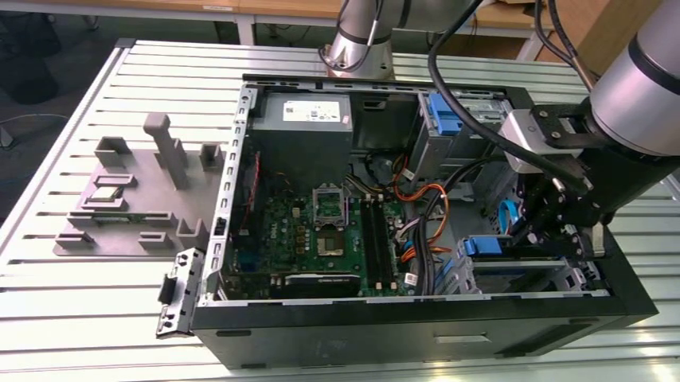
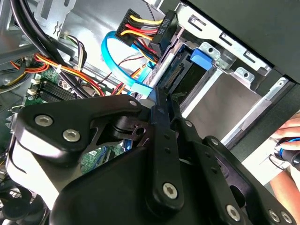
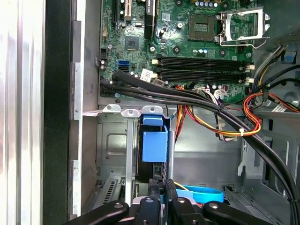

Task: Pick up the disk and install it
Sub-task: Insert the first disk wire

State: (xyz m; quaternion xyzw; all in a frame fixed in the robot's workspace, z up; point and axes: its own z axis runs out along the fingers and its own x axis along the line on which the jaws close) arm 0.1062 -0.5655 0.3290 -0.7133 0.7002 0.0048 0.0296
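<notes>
The disk (image 3: 153,146) stands on edge in the drive cage at the front corner of the open computer case, its blue plastic bracket facing out. In the exterior view the disk's blue bracket (image 1: 483,245) shows in the cage on the exterior view's right. My gripper (image 3: 164,185) is shut, its two black fingers pressed close together with their tips at the disk's rear end. The second wrist view has the gripper (image 2: 164,99) just short of the disk's connector edge (image 2: 177,77). In the exterior view the gripper (image 1: 544,235) hangs inside the case beside the cage.
A blue flat cable (image 2: 112,61) loops by the fingertips, and bundles of coloured power wires (image 3: 234,122) cross the case. The motherboard (image 1: 318,231) covers part of the case floor. A grey fixture (image 1: 138,191) sits on the table at the exterior view's left. A person's hand (image 2: 290,136) is outside the case.
</notes>
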